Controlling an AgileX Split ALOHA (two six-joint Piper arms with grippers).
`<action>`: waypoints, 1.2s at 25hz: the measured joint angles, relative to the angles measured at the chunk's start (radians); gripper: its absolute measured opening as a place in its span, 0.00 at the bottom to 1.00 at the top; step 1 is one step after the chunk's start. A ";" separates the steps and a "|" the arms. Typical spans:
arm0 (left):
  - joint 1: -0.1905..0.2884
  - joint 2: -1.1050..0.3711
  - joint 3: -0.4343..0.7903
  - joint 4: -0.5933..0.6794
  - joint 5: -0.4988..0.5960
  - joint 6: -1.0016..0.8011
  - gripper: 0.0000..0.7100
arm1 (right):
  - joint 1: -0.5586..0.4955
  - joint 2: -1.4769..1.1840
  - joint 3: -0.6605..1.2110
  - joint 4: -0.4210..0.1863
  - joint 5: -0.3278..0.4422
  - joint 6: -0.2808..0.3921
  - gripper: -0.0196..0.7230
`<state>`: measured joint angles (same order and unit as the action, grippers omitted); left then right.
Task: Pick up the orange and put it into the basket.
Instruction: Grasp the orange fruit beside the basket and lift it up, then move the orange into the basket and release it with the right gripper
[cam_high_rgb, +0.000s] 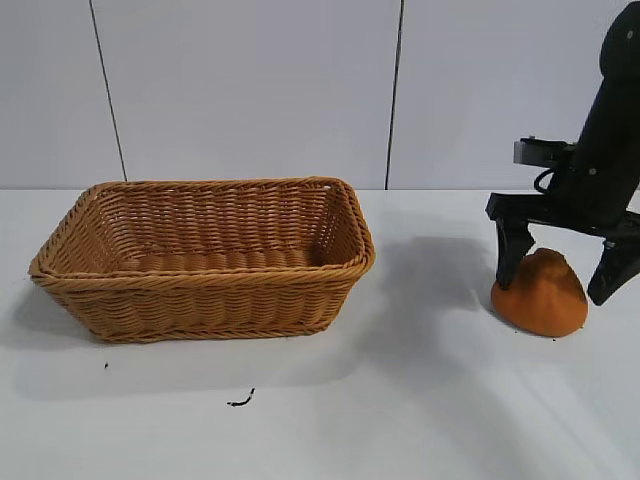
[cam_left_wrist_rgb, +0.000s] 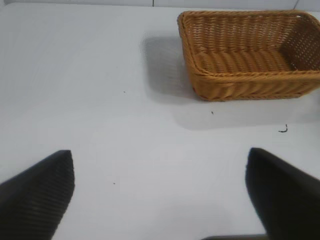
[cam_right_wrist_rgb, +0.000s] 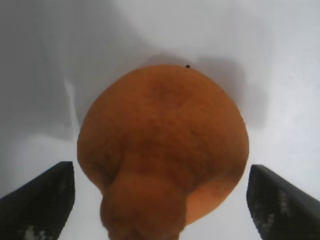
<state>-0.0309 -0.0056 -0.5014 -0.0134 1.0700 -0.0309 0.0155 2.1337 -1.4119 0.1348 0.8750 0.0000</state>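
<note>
We see our black right gripper (cam_high_rgb: 563, 275) pointing down from its dark arm, its two fingers spread wide and low near the tabletop; our left gripper (cam_left_wrist_rgb: 160, 192) hangs above it, fingers equally wide apart

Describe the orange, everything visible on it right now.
The orange is a matte, dull-orange fruit, dome shaped with a bumpy knob on top and a finely pitted skin. It sits upright on the white table, well right of the basket and outside it. The right gripper is lowered over it, open, one finger on each side; in the right wrist view both fingers stand clear of the skin. Nothing but the table visibly touches it.
</note>
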 joint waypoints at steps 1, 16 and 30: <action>0.000 0.000 0.000 0.000 0.000 0.000 0.94 | 0.000 0.006 0.000 0.000 -0.003 0.000 0.84; 0.000 0.000 0.000 0.000 0.000 0.000 0.94 | 0.001 -0.019 -0.214 -0.051 0.149 0.000 0.09; 0.000 0.000 0.000 0.000 0.000 0.000 0.94 | 0.091 -0.037 -0.621 -0.083 0.341 0.000 0.09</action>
<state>-0.0309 -0.0056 -0.5014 -0.0134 1.0700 -0.0309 0.1065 2.0969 -2.0334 0.0519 1.2163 0.0000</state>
